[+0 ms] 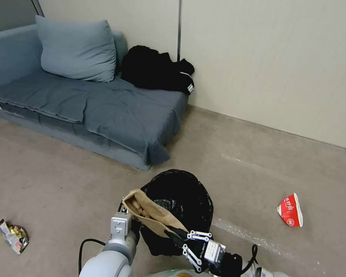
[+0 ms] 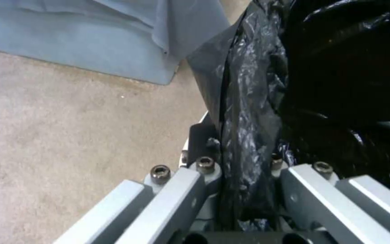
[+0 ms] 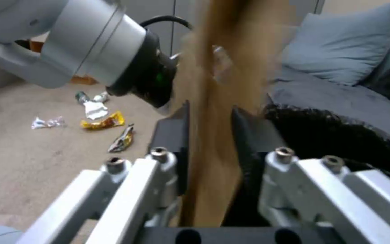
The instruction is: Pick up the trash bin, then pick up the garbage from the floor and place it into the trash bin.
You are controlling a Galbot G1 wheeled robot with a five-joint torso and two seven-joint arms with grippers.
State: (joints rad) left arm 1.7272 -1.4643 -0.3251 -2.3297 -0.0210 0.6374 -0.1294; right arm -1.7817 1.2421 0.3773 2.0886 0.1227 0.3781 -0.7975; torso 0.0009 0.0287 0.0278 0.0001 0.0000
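The trash bin (image 1: 188,192), lined with a crinkled black bag, is held off the floor in front of me. My left gripper (image 1: 125,212) is shut on its left rim; the left wrist view has the bag's rim (image 2: 249,135) pinched in the left gripper (image 2: 242,162). My right gripper (image 1: 173,232) is opening around a brown paper piece (image 1: 150,211), which lies slanted over the bin's near edge. In the right wrist view the paper (image 3: 213,142) stands between the right gripper's (image 3: 209,118) fingers, next to the bin's rim (image 3: 321,132). A red crumpled packet (image 1: 291,210) lies on the floor to the right.
A gold wrapper (image 1: 13,236) lies on the carpet at the left. Yellow wrappers (image 3: 102,121), a white tissue (image 3: 94,109) and a small bottle (image 3: 81,97) lie scattered behind my left arm. A blue-grey sofa (image 1: 103,111) with a black clothing heap (image 1: 157,69) stands against the wall ahead.
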